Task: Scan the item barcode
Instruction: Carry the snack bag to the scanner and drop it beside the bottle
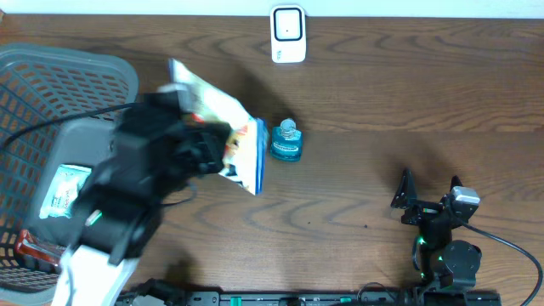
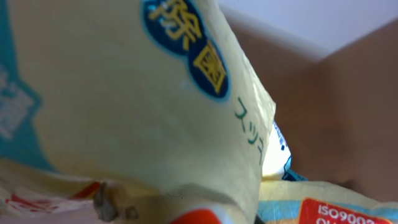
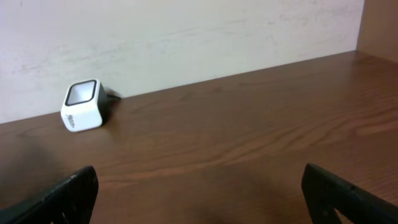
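Note:
A cream-yellow and blue packet (image 1: 223,106), the item, hangs tilted above the table left of centre. My left gripper (image 1: 219,146) is shut on its lower edge. The packet (image 2: 124,93) fills the left wrist view with blue printed characters, and no barcode shows on it. The white barcode scanner (image 1: 288,34) stands at the table's far edge, well beyond the packet. It also shows far off to the left as the scanner (image 3: 83,105) against the wall. My right gripper (image 1: 422,202) hovers above the table at the front right, open with nothing between its fingertips (image 3: 68,193).
A small blue bottle (image 1: 286,143) stands just right of the held packet. A grey mesh basket (image 1: 51,68) at the left holds a white pouch (image 1: 64,191) and a red item (image 1: 34,248). A black cable (image 1: 510,246) trails from the right arm.

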